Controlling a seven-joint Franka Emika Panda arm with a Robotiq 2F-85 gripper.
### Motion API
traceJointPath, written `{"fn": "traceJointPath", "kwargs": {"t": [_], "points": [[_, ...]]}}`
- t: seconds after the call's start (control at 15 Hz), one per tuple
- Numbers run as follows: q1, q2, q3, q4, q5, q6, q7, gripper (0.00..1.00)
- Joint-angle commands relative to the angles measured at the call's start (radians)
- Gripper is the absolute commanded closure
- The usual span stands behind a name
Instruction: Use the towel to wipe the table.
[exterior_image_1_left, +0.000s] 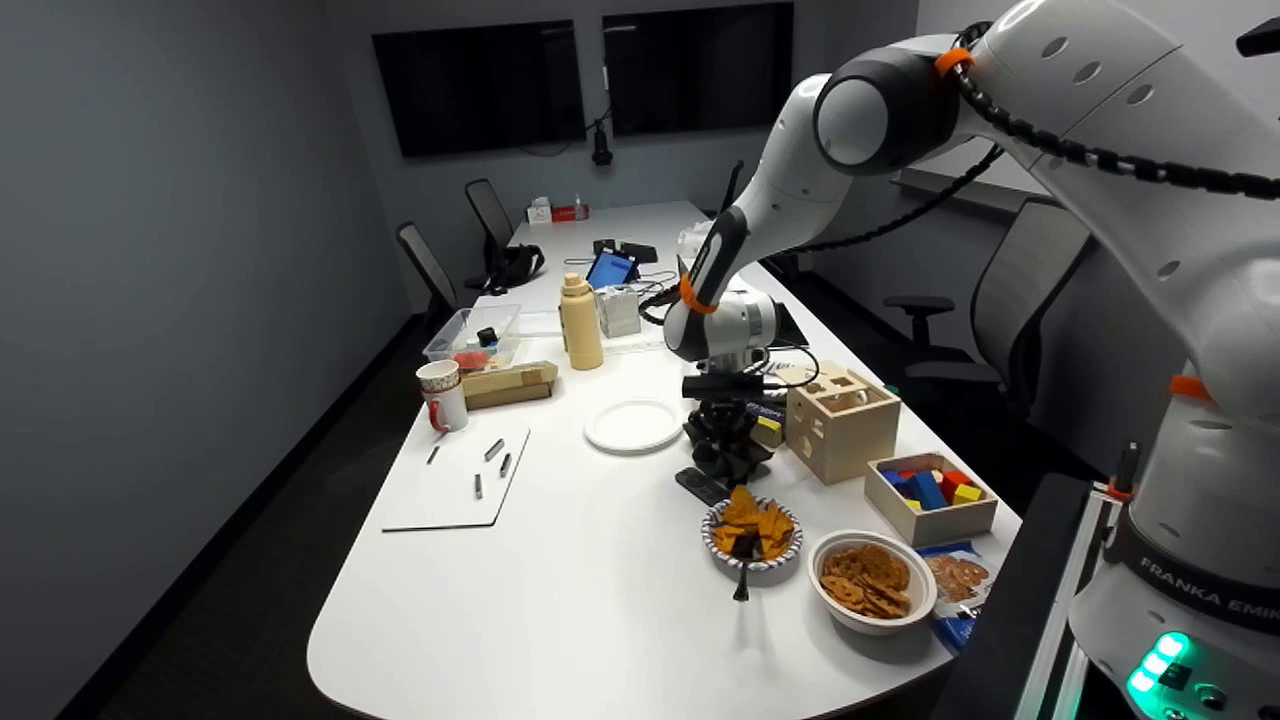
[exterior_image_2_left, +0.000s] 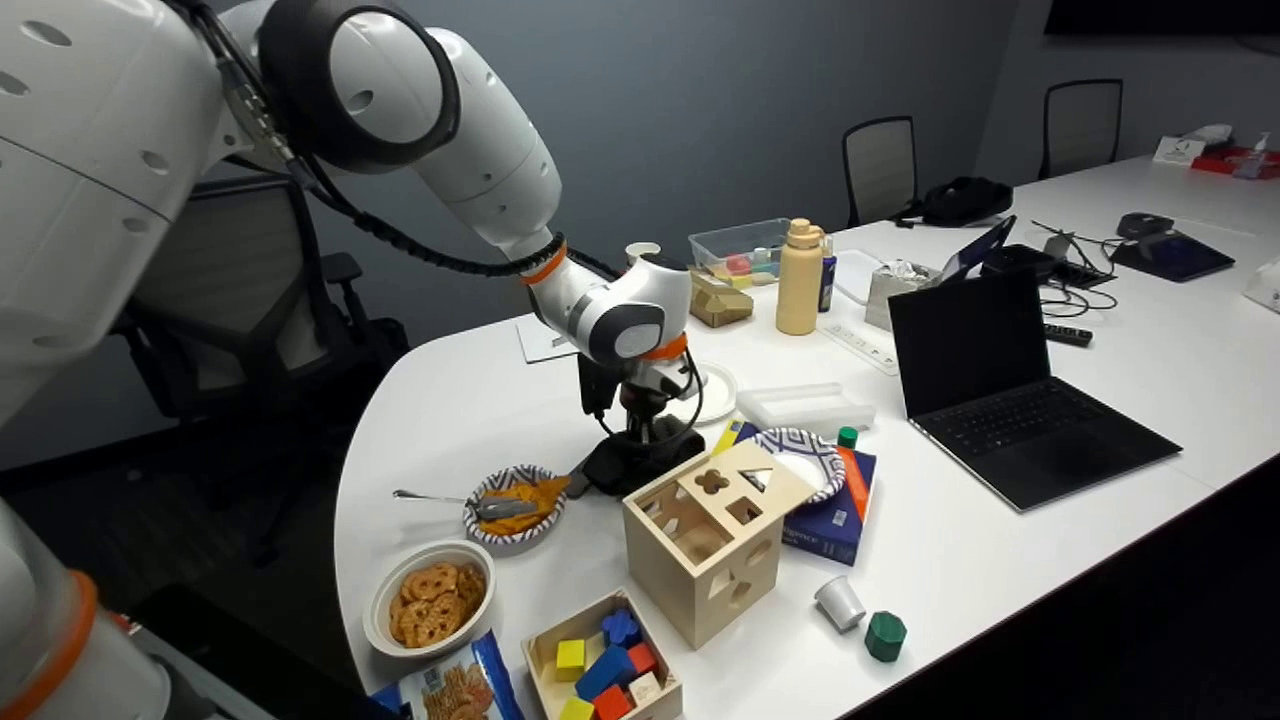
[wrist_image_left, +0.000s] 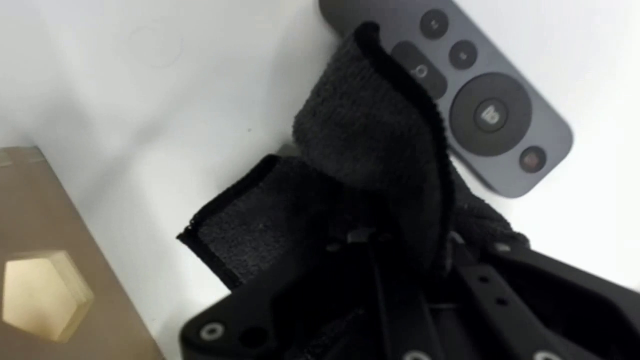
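The towel (exterior_image_1_left: 728, 452) is a dark grey cloth with black edging, bunched on or just above the white table (exterior_image_1_left: 540, 610). It also shows in an exterior view (exterior_image_2_left: 645, 465) beside the wooden shape box. My gripper (exterior_image_1_left: 722, 415) points down over the towel. In the wrist view, the towel (wrist_image_left: 370, 120) folds up between the fingers of the gripper (wrist_image_left: 407, 240), which are shut on it. The fingertips are partly hidden by the dark cloth. One towel corner spreads to the left, and another fold overlaps the grey remote (wrist_image_left: 490, 115).
A bowl of orange chips (exterior_image_1_left: 752, 535) with a spoon stands near the towel. A pretzel bowl (exterior_image_1_left: 870, 582), block tray (exterior_image_2_left: 600, 660) and wooden shape box (exterior_image_2_left: 705, 540) are close by. A white plate (exterior_image_1_left: 633, 427), whiteboard with markers (exterior_image_1_left: 455, 480) and laptop (exterior_image_2_left: 1030, 400) also lie on the table.
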Motion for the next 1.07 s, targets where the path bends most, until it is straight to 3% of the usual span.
{"fn": "traceJointPath", "kwargs": {"t": [0.0,0.13,0.4,0.73,1.0], "points": [[-0.1,0.019,0.106,0.048,0.078,-0.1,-0.144,0.98],[-0.116,0.017,0.119,0.045,0.097,-0.153,-0.172,0.98],[-0.09,-0.009,0.062,0.018,0.074,-0.211,-0.121,0.98],[-0.062,-0.003,-0.008,0.027,0.035,-0.167,-0.085,0.98],[-0.07,0.036,-0.004,0.069,0.01,-0.147,-0.129,0.98]]}}
